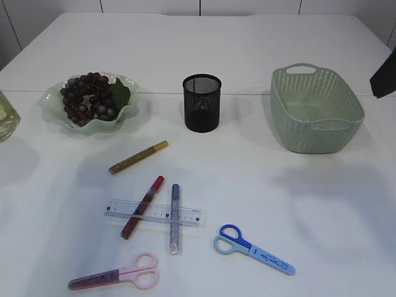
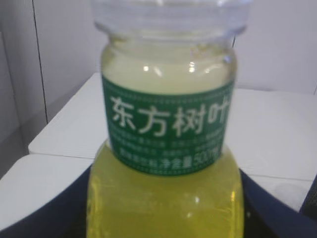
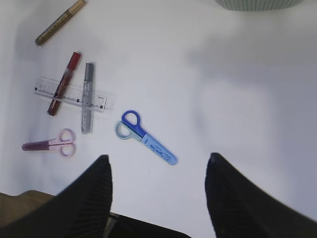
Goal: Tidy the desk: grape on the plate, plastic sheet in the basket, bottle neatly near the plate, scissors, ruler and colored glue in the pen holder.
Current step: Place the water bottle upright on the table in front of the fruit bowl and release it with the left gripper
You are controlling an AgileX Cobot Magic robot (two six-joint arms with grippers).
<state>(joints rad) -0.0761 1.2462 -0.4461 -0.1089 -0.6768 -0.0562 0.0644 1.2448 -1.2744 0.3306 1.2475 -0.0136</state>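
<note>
Bottle (image 2: pixel 166 144): green-labelled, full of yellow drink, upright and filling the left wrist view; it sits right between the left jaws, whose dark sides show low on either flank. From the room it is only a sliver at the bench's far left edge (image 1: pixel 6 117).
Left jaws: seemingly closed on the bottle, though I cannot tell for sure; contact is out of sight.
Right jaws (image 3: pixel 158 191): open, holding nothing, high above the bench with the blue scissors (image 3: pixel 146 139) just ahead of them.
Step in hand: I judge the bottle placement, next to the plate (image 1: pixel 52 114) already holding grapes (image 1: pixel 90 96).
Next move: set it upright beside the plate, clear of its wavy rim.
Still loose: ruler (image 1: pixel 154 212), three glue pens, pink scissors (image 1: pixel 117 275); pen holder (image 1: pixel 202 103) looks empty.
</note>
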